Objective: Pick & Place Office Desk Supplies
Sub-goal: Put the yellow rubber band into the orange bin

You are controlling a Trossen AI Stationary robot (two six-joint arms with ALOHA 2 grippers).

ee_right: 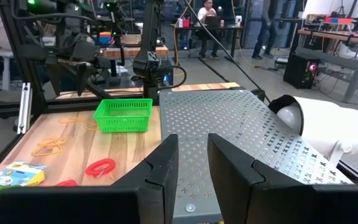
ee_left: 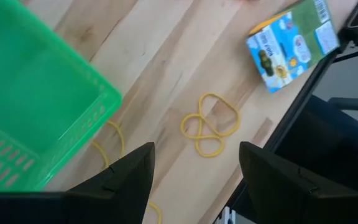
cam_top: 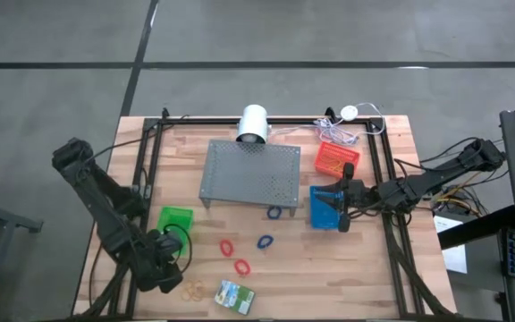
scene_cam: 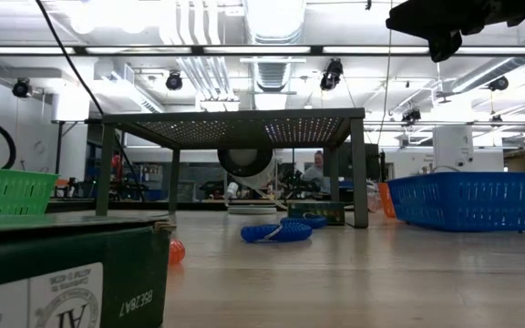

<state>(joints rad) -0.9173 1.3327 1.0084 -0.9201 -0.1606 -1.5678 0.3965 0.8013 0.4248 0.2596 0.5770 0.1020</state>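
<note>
**Thin bands, partly open jaws: an easy miss**

I am holding my left gripper (ee_left: 194,180) partly open and empty above the tan rubber bands (ee_left: 209,124), which are lying flat on the table (cam_top: 365,268) between the green basket (ee_left: 36,106) and the crayon box (ee_left: 294,43). They could slip under my fingertips (nothing to bite). My right gripper (ee_right: 191,171) is hovering over the blue basket (cam_top: 325,207), narrowly parted, carrying nothing visible.

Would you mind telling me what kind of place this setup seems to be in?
Most likely a robotics lab or workshop. The wooden table sits in a metal frame with two arms mounted on it; beyond it the right wrist view shows workbenches with equipment and a person seated at a desk, and the low view shows exposed ceiling ducts.
</note>
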